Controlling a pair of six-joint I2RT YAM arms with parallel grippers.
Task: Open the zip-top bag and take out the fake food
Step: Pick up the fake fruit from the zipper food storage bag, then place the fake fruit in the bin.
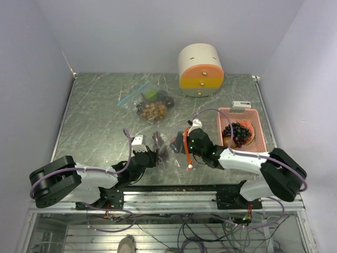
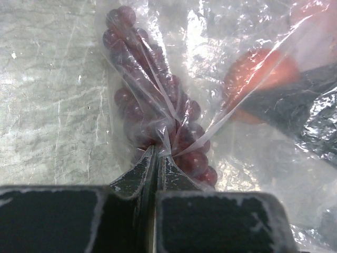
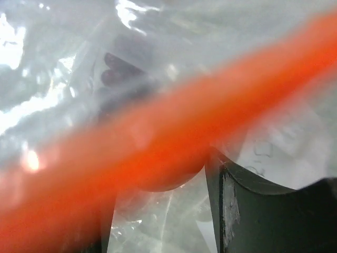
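1. From the top camera, I saw the zip-top bag [image 1: 171,146] low in the middle of the table [image 1: 95,121], caught between the left gripper [image 1: 158,153] and the right gripper [image 1: 183,145]. Its orange zip strip [image 1: 187,155] ran beside the right one. A second bag [image 1: 145,97] holding tan-brown grapes [image 1: 152,110] lay farther back, and a pink basket [image 1: 220,126] carried a dark grape bunch [image 1: 239,132]
2. On the left wrist view, the left jaws were pinched together on a fold of the clear film, which was drawn into taut creases. A dark red grape bunch [image 2: 152,105] and a reddish-orange round fruit [image 2: 258,79] sat inside, not yet out. I judged that the thin film could slip free or tear if the arms pulled harder
3. On the right wrist view, the strip was an orange blur across the lens, and those jaws reached in past it to the round fruit. The seal was already open
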